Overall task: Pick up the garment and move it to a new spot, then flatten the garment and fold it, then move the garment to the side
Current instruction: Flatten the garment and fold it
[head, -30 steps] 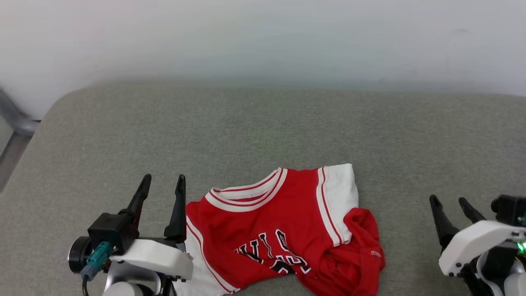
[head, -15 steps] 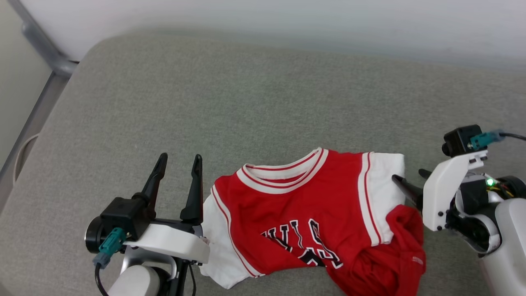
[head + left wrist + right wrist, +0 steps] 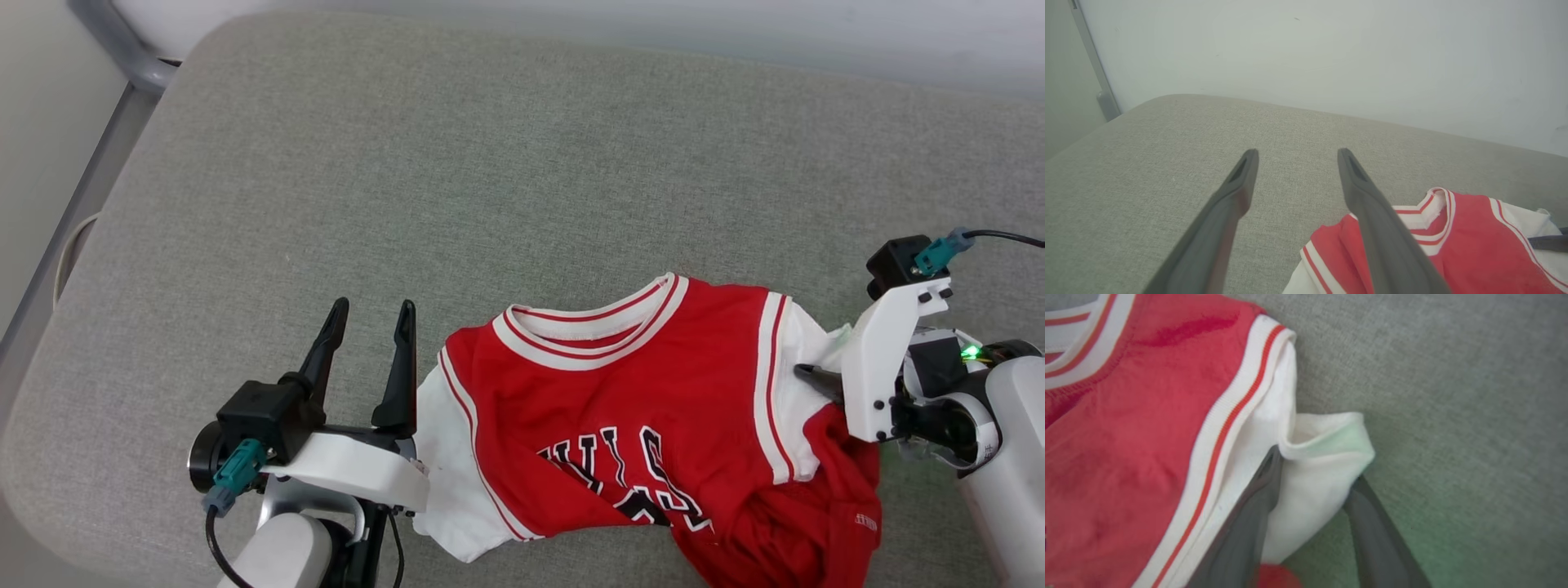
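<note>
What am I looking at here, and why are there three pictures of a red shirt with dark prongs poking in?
This is a two-armed robot, seen through its own cameras. The wide picture comes from its head, looking down on a grey cushioned surface. The other two come from cameras on its wrists, each looking along that arm's two dark prongs, its jaws. On the surface lies a rumpled red shirt with white sleeves and black lettering. The left arm sits beside the shirt, jaws open and empty. The right arm has its jaws on either side of one white sleeve, set apart, so as far as I can tell it is not pinching the cloth yet.
</note>
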Robot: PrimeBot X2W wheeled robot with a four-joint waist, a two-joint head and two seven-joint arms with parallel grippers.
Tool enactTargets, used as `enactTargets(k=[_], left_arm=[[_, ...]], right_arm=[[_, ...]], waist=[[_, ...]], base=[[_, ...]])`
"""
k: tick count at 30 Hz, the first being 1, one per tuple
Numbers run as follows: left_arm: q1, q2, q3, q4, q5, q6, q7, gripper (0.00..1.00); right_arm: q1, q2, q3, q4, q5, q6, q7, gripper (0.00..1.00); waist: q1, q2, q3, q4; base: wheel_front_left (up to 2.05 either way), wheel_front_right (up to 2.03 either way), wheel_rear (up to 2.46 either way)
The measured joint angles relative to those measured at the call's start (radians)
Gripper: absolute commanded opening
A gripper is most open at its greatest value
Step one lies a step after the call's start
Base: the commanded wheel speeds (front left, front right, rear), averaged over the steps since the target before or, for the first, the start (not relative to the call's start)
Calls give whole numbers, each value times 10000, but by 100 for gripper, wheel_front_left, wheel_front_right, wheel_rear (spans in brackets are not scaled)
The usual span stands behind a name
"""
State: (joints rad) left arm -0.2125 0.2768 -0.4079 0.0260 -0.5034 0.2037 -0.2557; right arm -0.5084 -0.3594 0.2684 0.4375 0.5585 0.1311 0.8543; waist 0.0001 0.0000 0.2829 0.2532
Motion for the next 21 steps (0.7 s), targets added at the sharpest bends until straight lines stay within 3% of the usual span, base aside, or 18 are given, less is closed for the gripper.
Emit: enactTargets(k=[9, 15, 21], left_arm=[[81, 349, -58, 497, -433, -196, 945, 100], [109, 878, -46, 819, -1269, -554, 2694, 100], [97, 1480, -4, 1049, -2274, -909, 4640, 100]], right_arm=[[-23, -21, -65, -282, -69, 6, -1406, 0], [503, -199, -629, -828, -293, 4, -2082, 0], [1644, -171, -1198, -1480, -407, 4, -2031, 0]], waist=[[1, 0, -628, -336], [0, 0, -1241, -760], [-1, 0, -1682, -1448]], base=[[0, 0, 0], [0, 0, 0], [0, 0, 0]])
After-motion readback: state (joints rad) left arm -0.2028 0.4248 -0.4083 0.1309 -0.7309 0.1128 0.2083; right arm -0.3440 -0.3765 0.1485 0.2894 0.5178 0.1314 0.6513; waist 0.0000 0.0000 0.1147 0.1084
